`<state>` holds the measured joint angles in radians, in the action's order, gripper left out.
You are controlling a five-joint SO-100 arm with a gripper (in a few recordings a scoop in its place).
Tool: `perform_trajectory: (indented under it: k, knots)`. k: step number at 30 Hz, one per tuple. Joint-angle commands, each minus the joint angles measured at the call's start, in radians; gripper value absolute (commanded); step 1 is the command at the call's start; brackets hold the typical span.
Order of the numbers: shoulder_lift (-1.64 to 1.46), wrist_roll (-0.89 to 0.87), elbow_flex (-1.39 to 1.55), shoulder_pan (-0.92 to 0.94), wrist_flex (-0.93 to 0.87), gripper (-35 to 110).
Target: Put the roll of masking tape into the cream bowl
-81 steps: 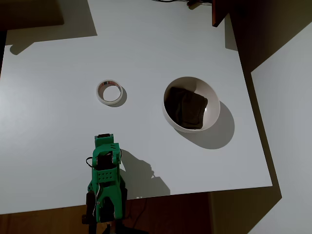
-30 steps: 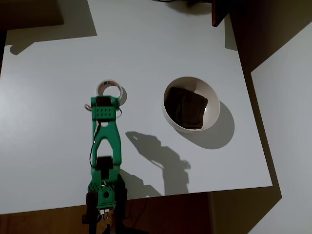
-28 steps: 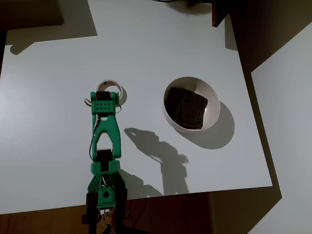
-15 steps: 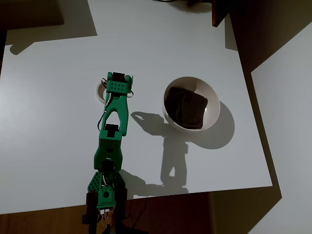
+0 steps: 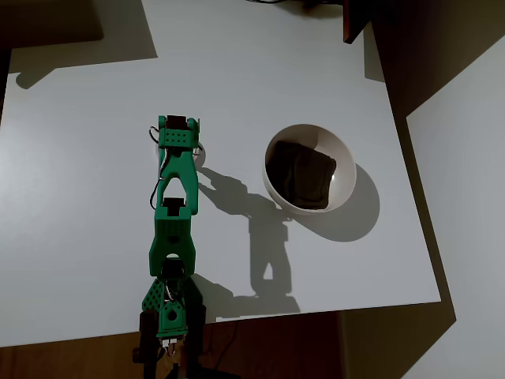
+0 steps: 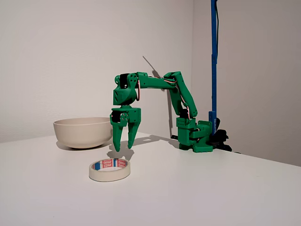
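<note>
Fixed view: gripper [image 6: 123, 147] hangs slightly parted, empty, above the roll of masking tape [image 6: 109, 169] flat on the table [image 6: 197, 188]; cream bowl [image 6: 83, 132] well apart. We judge a misaligned descent could push the roll away.

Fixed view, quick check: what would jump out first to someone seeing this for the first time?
The green arm stands out against the white table, its gripper hanging open, fingers pointing down, above the surface. The roll of masking tape lies flat in front of it, untouched. The cream bowl sits at left in the fixed view; from overhead it shows a dark patch inside.
</note>
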<state>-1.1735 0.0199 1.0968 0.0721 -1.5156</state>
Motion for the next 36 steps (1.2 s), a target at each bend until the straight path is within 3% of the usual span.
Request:
perform_trajectory:
  k: [1,36]
  knots:
    - [-0.025,-0.005,-0.057,0.009,0.002,14]
    - [0.239,-0.114,-0.204,-0.087,0.057,12]
